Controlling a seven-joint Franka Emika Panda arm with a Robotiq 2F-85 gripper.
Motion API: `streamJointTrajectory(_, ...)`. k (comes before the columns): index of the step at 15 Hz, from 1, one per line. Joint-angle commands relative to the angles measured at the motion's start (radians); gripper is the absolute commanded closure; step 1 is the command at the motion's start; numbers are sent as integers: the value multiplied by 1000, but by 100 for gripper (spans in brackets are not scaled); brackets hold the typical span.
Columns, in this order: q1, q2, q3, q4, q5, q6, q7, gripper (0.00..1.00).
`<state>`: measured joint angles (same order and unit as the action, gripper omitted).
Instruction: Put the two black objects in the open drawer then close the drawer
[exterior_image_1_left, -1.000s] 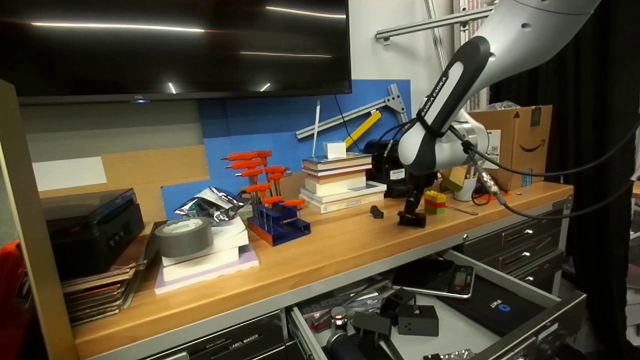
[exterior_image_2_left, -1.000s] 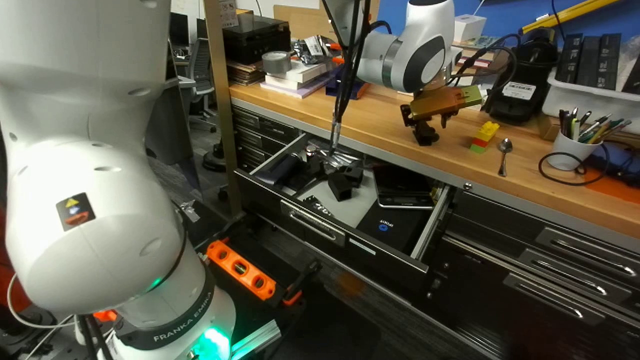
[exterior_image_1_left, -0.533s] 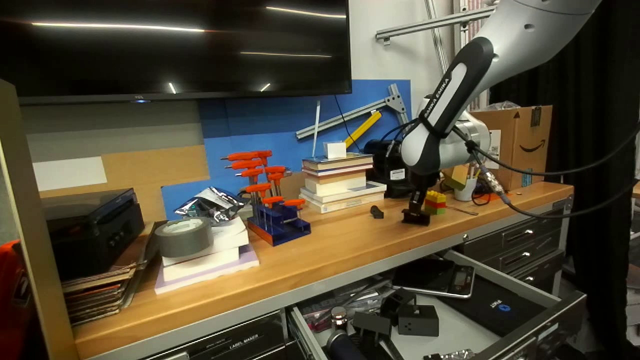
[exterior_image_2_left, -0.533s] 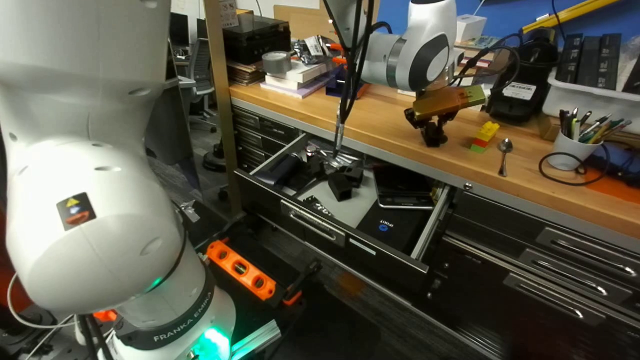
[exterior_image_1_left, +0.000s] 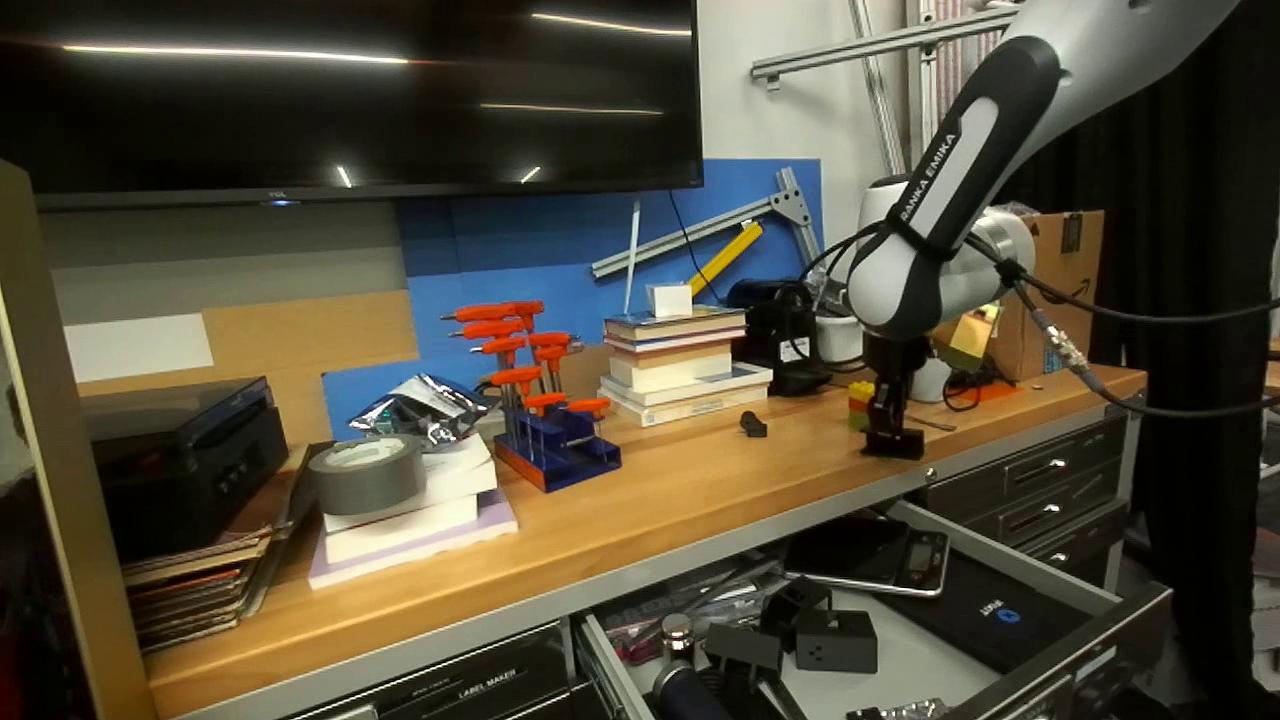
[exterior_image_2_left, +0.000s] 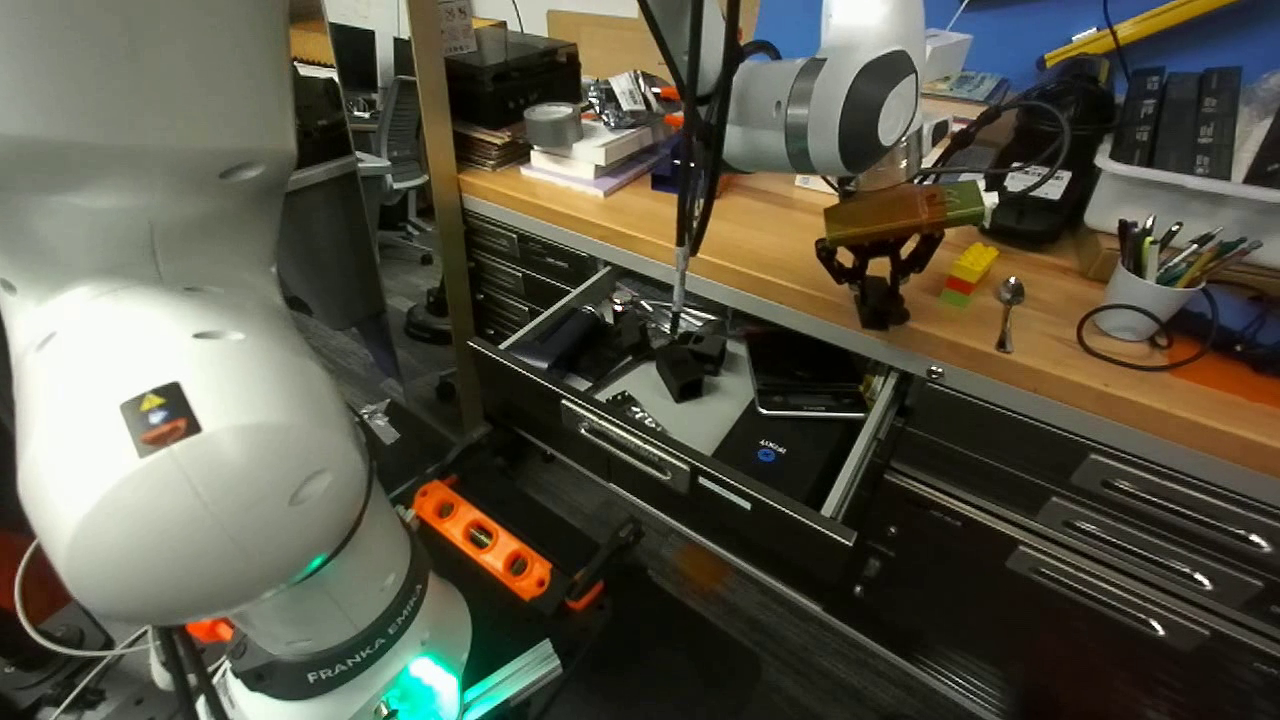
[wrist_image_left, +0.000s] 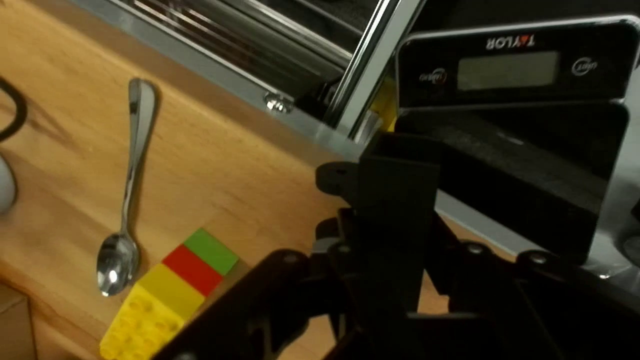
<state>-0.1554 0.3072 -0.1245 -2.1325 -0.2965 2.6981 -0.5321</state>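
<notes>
My gripper is shut on a black object, a block with small rounded tabs on one side. In an exterior view this held object is near the bench's front edge; whether it still touches the wood is hard to tell. A second, smaller black object lies farther back on the bench, left of the gripper in that view; in an exterior view the arm hides it. Below the bench, the wide shallow drawer stands pulled out, in front of and below my gripper.
The drawer holds a kitchen scale, a black pouch and black boxes. Close to my gripper on the bench are a toy brick stack, a spoon and a cup of pens. A hex key rack stands farther along.
The jaws have shut on the black object. Gripper and object have moved toward the bench's front edge, rightward in both exterior views, and the wrist has turned.
</notes>
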Motion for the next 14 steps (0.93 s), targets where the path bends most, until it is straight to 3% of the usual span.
streamJointTrajectory(1,31,-143,-13,-180,-67,-60,109,84)
streamJointTrajectory(7,60,-254,26,-388,-19,-111,250,84)
streamJointTrajectory(14,97,-287,77,-503,116,-80,387,84)
